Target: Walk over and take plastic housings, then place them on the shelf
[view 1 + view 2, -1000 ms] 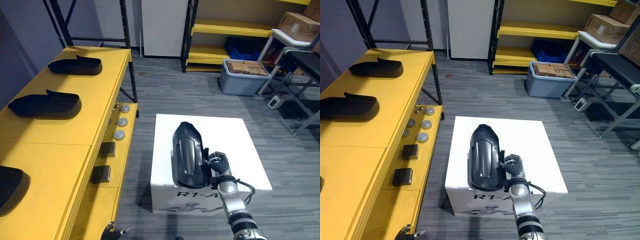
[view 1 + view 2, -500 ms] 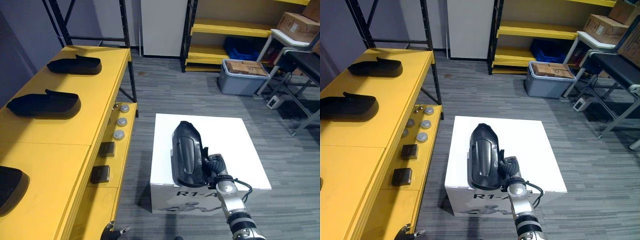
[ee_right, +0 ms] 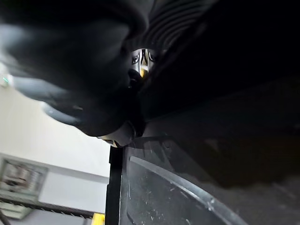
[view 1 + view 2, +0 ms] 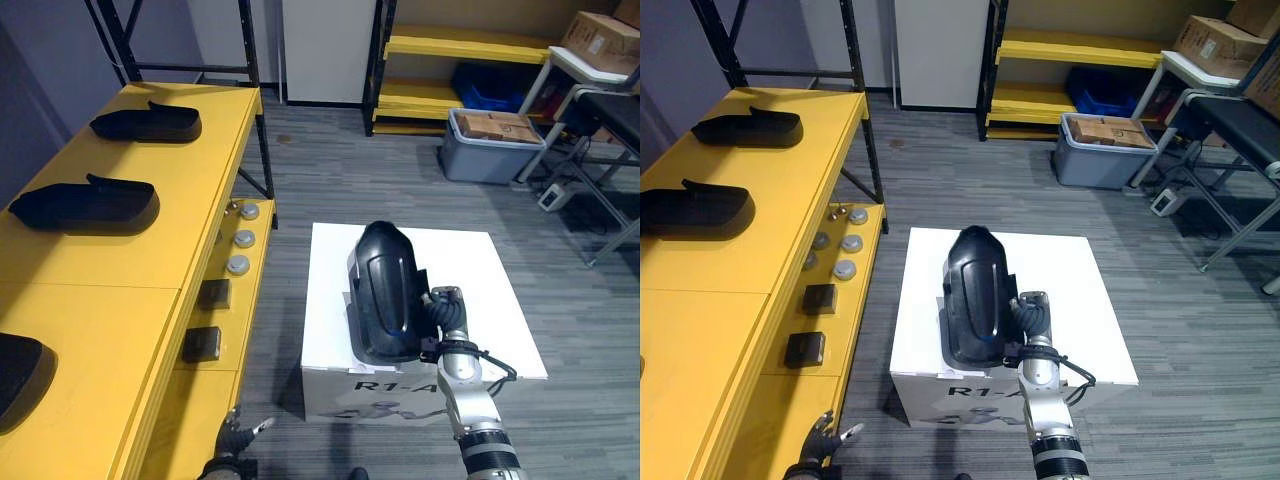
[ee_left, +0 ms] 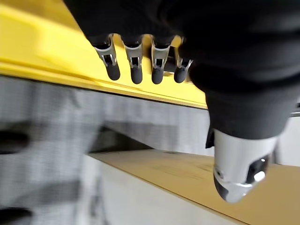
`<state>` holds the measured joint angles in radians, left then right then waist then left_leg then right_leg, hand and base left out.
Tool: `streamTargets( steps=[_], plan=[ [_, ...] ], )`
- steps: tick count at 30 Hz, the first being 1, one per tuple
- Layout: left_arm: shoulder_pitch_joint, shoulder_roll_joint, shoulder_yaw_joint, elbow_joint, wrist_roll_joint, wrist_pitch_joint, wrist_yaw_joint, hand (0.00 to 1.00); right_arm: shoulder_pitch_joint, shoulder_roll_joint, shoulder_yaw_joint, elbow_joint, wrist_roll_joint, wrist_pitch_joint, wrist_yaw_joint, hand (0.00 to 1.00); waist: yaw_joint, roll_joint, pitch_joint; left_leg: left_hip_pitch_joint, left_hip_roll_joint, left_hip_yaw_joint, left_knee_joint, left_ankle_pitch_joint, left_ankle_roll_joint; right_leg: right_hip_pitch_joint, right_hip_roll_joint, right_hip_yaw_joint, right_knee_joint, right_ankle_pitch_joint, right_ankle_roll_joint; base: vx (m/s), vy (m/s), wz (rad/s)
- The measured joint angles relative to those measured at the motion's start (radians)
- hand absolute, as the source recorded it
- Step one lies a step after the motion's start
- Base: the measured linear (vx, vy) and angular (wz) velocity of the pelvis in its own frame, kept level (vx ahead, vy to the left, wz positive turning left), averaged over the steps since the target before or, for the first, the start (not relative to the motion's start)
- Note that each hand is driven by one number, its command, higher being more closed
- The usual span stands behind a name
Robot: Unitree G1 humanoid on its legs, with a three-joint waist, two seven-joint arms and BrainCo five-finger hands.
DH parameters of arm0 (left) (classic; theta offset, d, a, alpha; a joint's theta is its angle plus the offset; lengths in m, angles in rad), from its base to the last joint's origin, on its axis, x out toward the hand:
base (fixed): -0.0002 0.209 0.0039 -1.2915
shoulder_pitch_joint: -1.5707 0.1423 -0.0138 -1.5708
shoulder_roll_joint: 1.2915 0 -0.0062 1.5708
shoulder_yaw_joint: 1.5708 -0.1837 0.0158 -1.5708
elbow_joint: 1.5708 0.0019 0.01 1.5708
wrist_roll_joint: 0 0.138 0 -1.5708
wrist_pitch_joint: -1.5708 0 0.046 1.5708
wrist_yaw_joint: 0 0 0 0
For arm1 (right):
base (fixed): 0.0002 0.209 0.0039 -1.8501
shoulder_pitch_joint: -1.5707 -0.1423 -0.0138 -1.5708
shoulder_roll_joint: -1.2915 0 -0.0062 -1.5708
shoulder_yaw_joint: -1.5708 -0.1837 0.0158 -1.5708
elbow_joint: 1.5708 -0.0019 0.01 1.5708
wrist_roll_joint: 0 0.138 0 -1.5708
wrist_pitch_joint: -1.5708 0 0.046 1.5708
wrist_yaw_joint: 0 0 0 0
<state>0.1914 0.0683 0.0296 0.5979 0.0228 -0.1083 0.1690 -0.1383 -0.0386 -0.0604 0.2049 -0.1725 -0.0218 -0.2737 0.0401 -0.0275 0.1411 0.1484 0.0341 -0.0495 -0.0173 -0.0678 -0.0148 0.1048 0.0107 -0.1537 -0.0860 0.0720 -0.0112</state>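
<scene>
A glossy black plastic housing (image 4: pixel 385 290) is held tilted, its far end raised over the white box (image 4: pixel 485 290). My right hand (image 4: pixel 446 322) is shut on its right edge, with the fingers curled round the rim; in the right wrist view the housing's dark shell (image 3: pixel 225 122) lies right against the hand (image 3: pixel 70 70). Three more black housings lie on the yellow shelf top (image 4: pixel 130 290) to my left: one far (image 4: pixel 146 122), one in the middle (image 4: pixel 86 205), one at the near edge (image 4: pixel 18 370). My left hand (image 4: pixel 236 440) hangs low beside the shelf, its fingers (image 5: pixel 136 65) straight and holding nothing.
The shelf's lower ledge carries round caps (image 4: pixel 240 240) and dark blocks (image 4: pixel 205 343). A grey bin of cardboard boxes (image 4: pixel 487 148) stands before a yellow rack (image 4: pixel 460 60) at the back. A metal-legged table (image 4: pixel 600 130) stands at the right. Grey carpet lies between the box and the shelf.
My right hand has raised and tilted the housing, which lay flat on the white box before. My left hand has come further into view at the bottom.
</scene>
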Motion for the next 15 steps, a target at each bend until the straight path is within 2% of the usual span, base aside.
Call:
streamTargets(
  steps=[5, 7, 15],
  plan=[
    [0.009, -0.019, 0.003, -0.169, -0.001, -0.013, 0.028, 0.00, 0.034, 0.001, -0.004, -0.110, -0.017, -0.003, -0.027, 1.00, 0.003, 0.009, 0.005, -0.022, -0.001, -0.005, 0.017, -0.001, -0.001, -0.011, -0.001, 0.000, 0.000, 0.000, -0.001, -0.01, 0.003, 0.04],
    [0.025, -0.042, 0.003, -0.291, -0.002, -0.021, 0.043, 0.00, 0.039, 0.004, -0.004, -0.163, -0.026, -0.008, -0.038, 1.00, 0.003, 0.014, 0.005, -0.023, -0.001, -0.005, 0.023, -0.001, -0.001, -0.010, -0.001, -0.001, 0.000, 0.000, -0.001, 0.00, 0.000, 0.00],
    [0.036, -0.072, -0.053, -0.645, -0.071, -0.082, 0.063, 0.00, 0.061, 0.010, 0.041, -0.345, -0.095, -0.070, -0.056, 1.00, 0.001, 0.025, -0.002, -0.024, -0.001, -0.003, 0.029, -0.002, -0.001, -0.009, 0.000, 0.002, 0.000, 0.000, -0.002, 0.00, 0.000, 0.00]
  ],
)
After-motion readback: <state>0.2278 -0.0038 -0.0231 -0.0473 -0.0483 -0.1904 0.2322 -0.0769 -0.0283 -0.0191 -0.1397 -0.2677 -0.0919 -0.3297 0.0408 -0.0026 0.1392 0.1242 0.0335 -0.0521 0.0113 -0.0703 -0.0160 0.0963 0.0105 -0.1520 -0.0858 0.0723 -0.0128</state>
